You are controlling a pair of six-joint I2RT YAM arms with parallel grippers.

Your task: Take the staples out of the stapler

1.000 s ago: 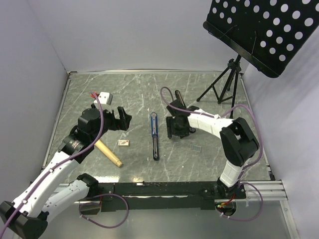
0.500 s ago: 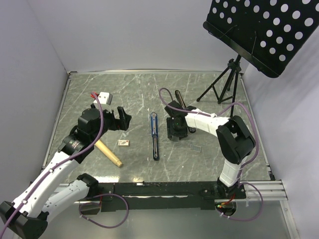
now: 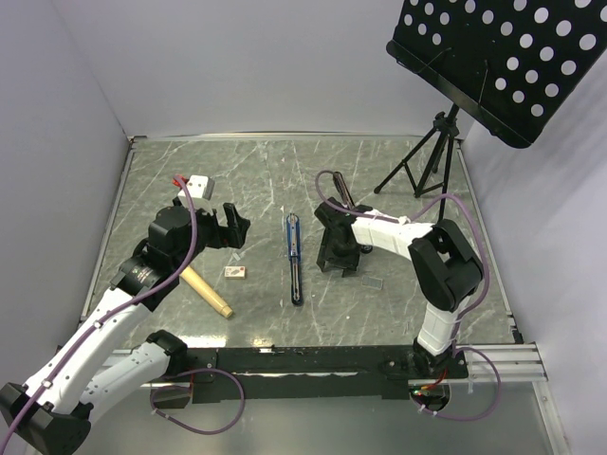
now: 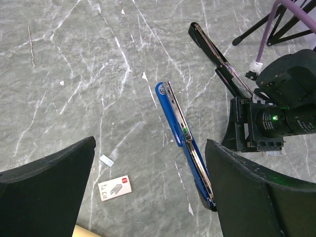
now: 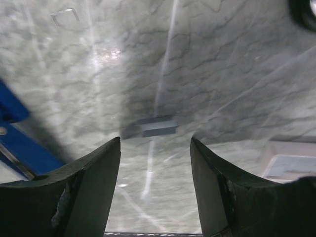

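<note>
The blue stapler (image 3: 294,256) lies opened flat mid-table; it also shows in the left wrist view (image 4: 185,143) and at the left edge of the right wrist view (image 5: 19,145). My right gripper (image 3: 338,258) is open and empty, low over the table just right of it. In the right wrist view a short grey strip of staples (image 5: 158,126) lies on the table just beyond the open gripper (image 5: 154,144). Another strip (image 5: 291,165) lies to its right, also seen in the top view (image 3: 373,282). My left gripper (image 3: 233,227) is open and empty, raised left of the stapler.
A black stapler (image 3: 340,190) lies opened behind the right gripper. A small tan-and-white box (image 3: 235,272), a wooden cylinder (image 3: 207,292) and a white block (image 3: 199,183) are on the left. A tripod (image 3: 427,156) stands at the back right. A small pale strip (image 4: 106,160) lies near the box.
My right gripper has shifted slightly nearer and tipped down toward the table beside the blue stapler. The left arm has not moved.
</note>
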